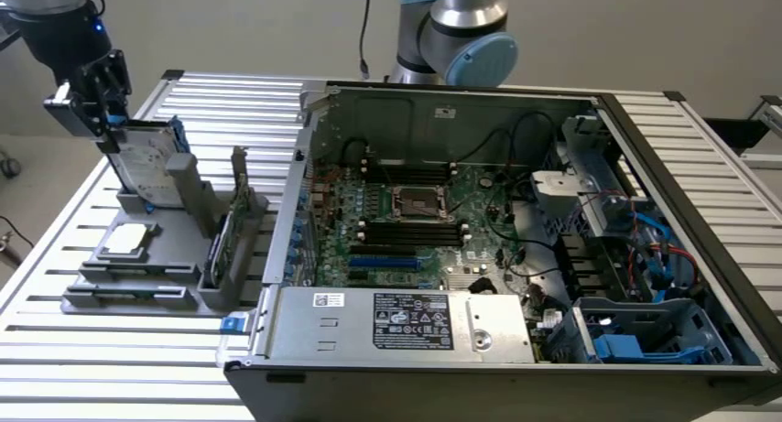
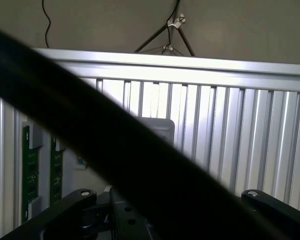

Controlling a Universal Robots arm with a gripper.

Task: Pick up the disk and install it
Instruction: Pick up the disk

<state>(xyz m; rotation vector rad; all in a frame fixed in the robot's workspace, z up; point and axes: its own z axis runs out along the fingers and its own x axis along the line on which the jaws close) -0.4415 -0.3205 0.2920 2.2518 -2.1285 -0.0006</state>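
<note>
The disk (image 1: 152, 162) is a silver-grey drive with a white label and blue rails. It stands on edge, tilted, in a grey holder (image 1: 159, 257) at the exterior view's left, outside the computer case. My gripper (image 1: 108, 134) hangs at the disk's upper corner, at or just above its top edge; whether it touches the disk I cannot tell. In the wrist view the two black fingers (image 2: 75, 200) stand wide apart, so the gripper (image 2: 167, 202) is open. A dark blurred band (image 2: 115, 145) crosses that view diagonally and hides what lies between the fingers.
The open computer case (image 1: 514, 102) shows its motherboard (image 1: 409, 221), power supply (image 1: 404, 321) and a drive bay with blue brackets (image 1: 635, 335). On the grey holder lie a small silver chip (image 1: 128, 241) and an upright card (image 1: 241, 202). A slatted metal table (image 1: 73, 349) carries everything.
</note>
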